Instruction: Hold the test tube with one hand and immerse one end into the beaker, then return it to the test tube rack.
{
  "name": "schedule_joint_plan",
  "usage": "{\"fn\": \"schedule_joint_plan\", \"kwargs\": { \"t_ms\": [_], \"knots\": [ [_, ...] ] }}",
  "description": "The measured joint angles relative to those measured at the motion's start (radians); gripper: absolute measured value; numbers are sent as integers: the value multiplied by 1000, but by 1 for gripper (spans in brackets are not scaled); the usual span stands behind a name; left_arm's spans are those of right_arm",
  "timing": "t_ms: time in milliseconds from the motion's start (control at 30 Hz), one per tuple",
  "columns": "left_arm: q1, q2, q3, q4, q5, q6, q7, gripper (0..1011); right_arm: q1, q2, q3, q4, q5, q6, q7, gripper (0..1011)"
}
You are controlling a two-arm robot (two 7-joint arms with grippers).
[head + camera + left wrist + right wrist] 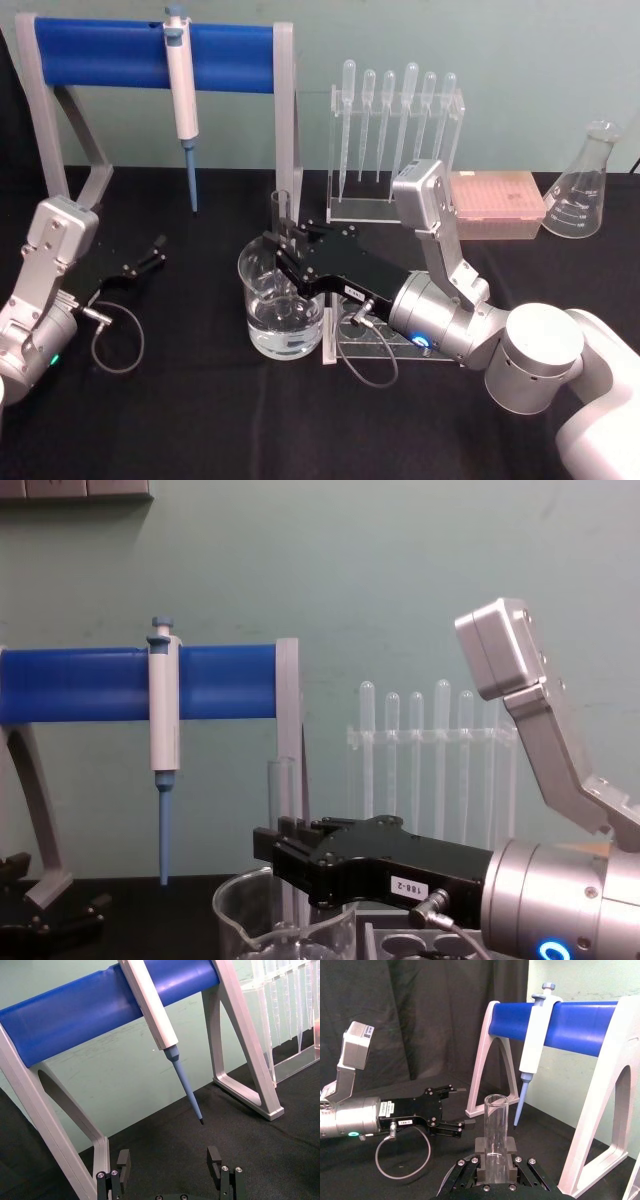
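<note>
Currently immersion step, by judgement. Nearest: test tube rack, under right forearm, just beside beaker. Over beaker rim: right gripper, fingers clenched narrow on test tube; tube upright, lower end inside beaker, contact with water not discernible. Next move calls for straight lift clear of rim, then sideways shift and alignment over rack hole. At left, well apart: left gripper parked, jaws spread wide, holding nothing. Farthest: pipettor on blue stand.

Open black table lies near and left of the beaker. Just beyond it the grey post and pipette rack crowd close. The right gripper, clamped on the test tube, blocks its right side.
</note>
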Motion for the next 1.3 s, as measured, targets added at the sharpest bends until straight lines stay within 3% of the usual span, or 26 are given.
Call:
{"fn": "schedule_joint_plan", "kwargs": {
  "t_ms": [1300],
  "knots": [
    [0, 0, 0, 0, 0, 0, 0, 1000, 0, 0, 0, 0, 0, 0, 0, 226]
  ]
}}
